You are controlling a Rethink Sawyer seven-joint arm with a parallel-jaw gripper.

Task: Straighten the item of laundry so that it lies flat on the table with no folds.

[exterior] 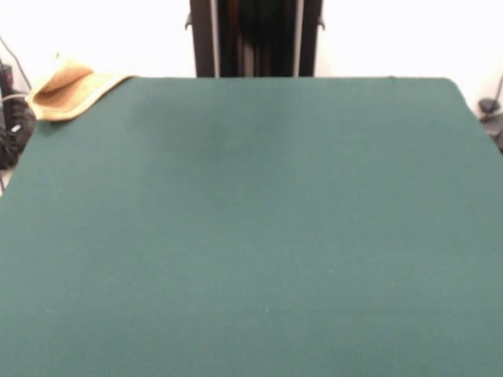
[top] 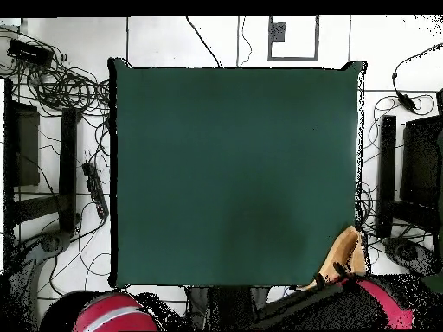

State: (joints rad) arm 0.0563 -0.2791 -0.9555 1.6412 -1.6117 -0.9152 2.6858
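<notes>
Towel (exterior: 69, 88) sat bunched at the far left corner of the counter (exterior: 251, 236) as seen from the front, part of it hanging past the edge, its length running along that corner. Overhead, it (top: 340, 257) lay beside the red arm (top: 381, 304). I couldn't make out the tool, so whether it gripped anything I couldn't tell.
</notes>
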